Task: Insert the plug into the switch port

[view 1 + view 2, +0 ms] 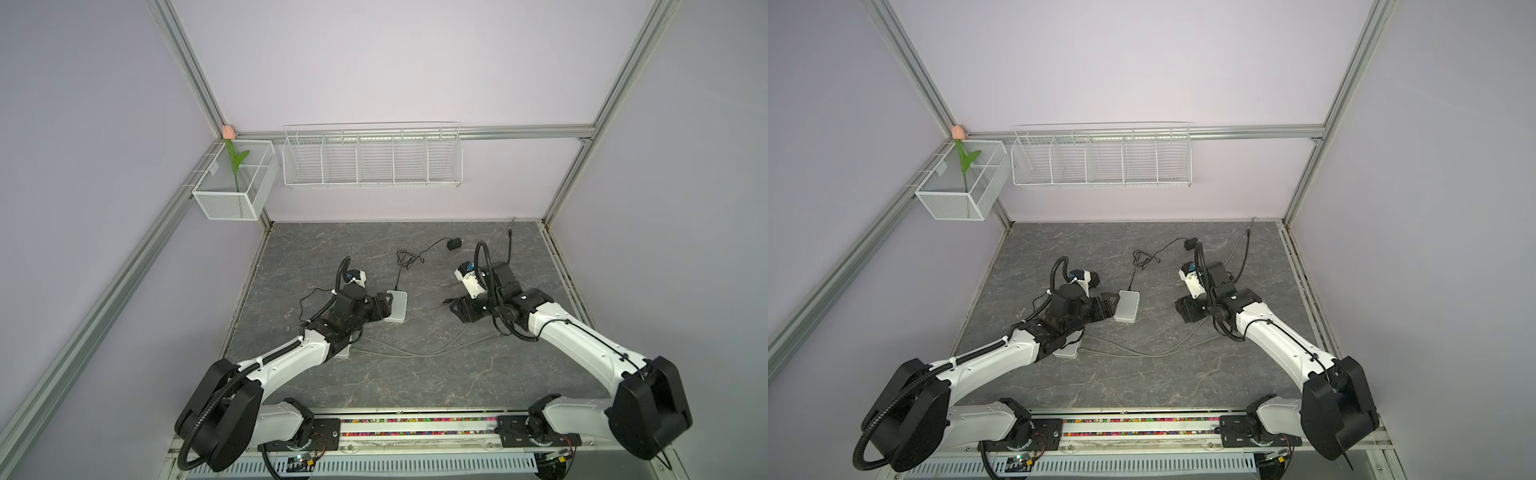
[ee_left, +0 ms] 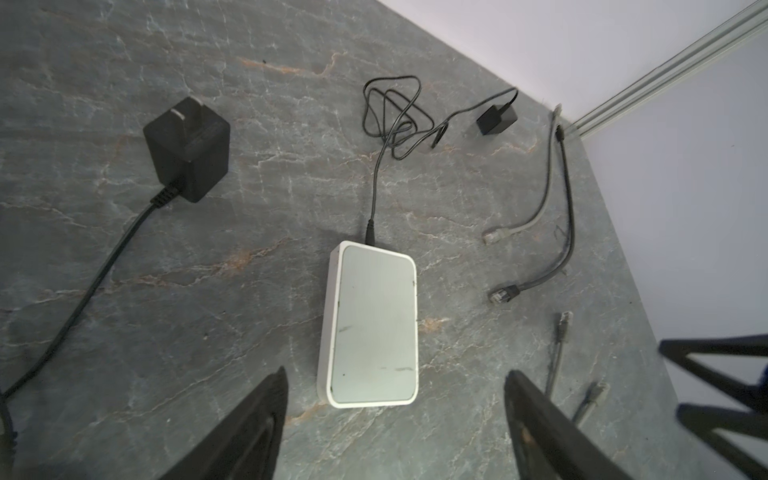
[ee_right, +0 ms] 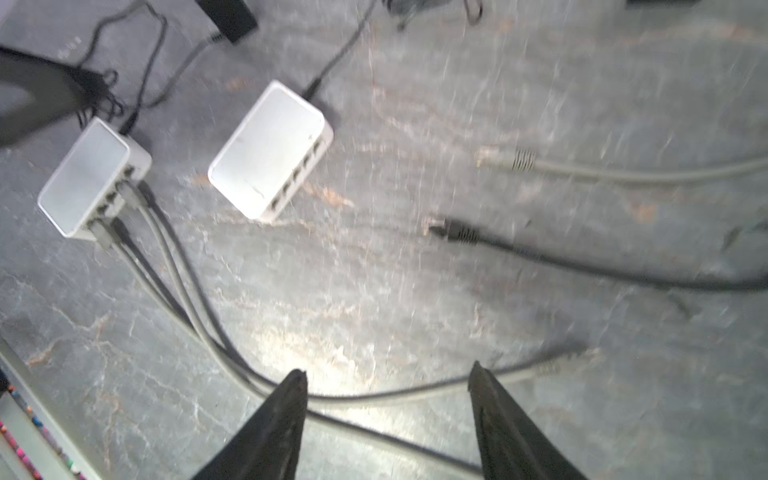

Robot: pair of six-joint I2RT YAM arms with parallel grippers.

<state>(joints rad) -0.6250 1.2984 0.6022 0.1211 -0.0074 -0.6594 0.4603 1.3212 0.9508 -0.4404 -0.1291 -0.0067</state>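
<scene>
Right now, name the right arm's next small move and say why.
Probably ease the right gripper forward over the black plug and lower around it. Its jaws stand open and empty, the plug lies loose on the table just ahead, and the switch shows a row of empty ports.

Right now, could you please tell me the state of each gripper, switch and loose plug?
Left gripper: open, empty
Right gripper: open, empty
Middle switch: ports empty, power lead in
Second switch: network cables plugged in
Black plug: unplugged, lying loose
Grey plug: unplugged, lying loose
</scene>
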